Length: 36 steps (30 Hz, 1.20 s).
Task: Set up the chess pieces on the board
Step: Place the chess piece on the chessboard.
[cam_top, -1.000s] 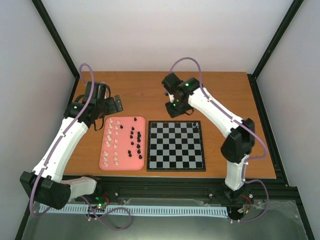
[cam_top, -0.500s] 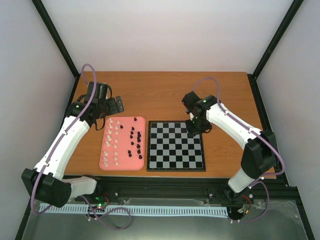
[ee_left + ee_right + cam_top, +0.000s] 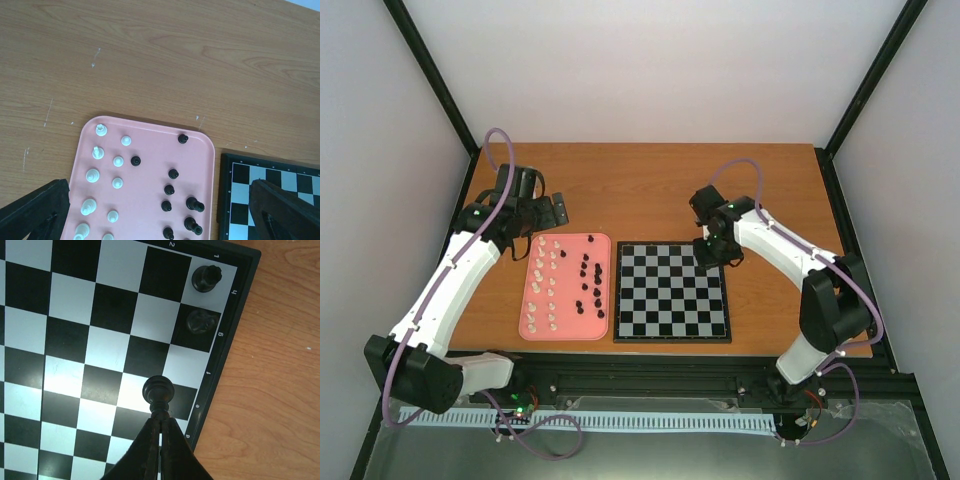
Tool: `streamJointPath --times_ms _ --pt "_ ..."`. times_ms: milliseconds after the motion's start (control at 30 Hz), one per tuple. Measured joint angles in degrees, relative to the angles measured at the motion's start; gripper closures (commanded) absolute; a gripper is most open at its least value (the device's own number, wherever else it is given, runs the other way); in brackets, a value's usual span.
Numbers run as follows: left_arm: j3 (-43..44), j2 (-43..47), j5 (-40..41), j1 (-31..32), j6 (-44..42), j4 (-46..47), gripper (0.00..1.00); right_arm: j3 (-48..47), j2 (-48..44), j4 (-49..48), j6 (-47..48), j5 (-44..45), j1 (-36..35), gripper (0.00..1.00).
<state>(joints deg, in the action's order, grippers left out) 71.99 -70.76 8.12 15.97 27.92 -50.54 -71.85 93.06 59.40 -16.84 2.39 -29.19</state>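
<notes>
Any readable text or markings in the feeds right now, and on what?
"2", "1": on the rim of the board, right wrist view.
"h", "g", "f", "e": along the adjoining side of that rim.
Top and left wrist views: nothing legible.

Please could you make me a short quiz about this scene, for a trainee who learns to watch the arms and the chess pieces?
1. True or false: the right claw is shut on a black chess piece.
2. Multiple choice: apart from the held one, how many black pieces rest on the board in the right wrist view? A) one B) two C) four
3. Short answer: what colour is the tray beside the board?

Key: 1 true; 2 B; 3 pink.
</notes>
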Motion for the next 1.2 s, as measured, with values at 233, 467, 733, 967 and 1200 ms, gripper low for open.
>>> streamJointPath --times_ms 233,467,733,967,1200 --pt "-0.07 0.00 0.26 0.00 0.00 0.02 0.00 0.37 2.08 -1.36 0.94 0.57 0.66 0.97" --pt "-0.07 -0.02 0.44 0.00 0.15 0.02 0.00 0.66 2.78 -1.29 1.36 2.03 0.92 0.97" --pt "-0.07 -0.02 0.44 0.00 0.33 0.24 0.00 0.94 4.07 -1.01 1.62 3.43 0.96 0.97" --pt "-0.07 -0.15 0.52 0.00 0.33 0.35 0.00 1.53 5.05 -1.46 1.99 3.69 0.98 0.97" --pt "-0.09 -0.44 0.63 0.00 0.33 0.37 0.00 1.75 6.16 -2.16 2.10 4.33 0.98 0.97"
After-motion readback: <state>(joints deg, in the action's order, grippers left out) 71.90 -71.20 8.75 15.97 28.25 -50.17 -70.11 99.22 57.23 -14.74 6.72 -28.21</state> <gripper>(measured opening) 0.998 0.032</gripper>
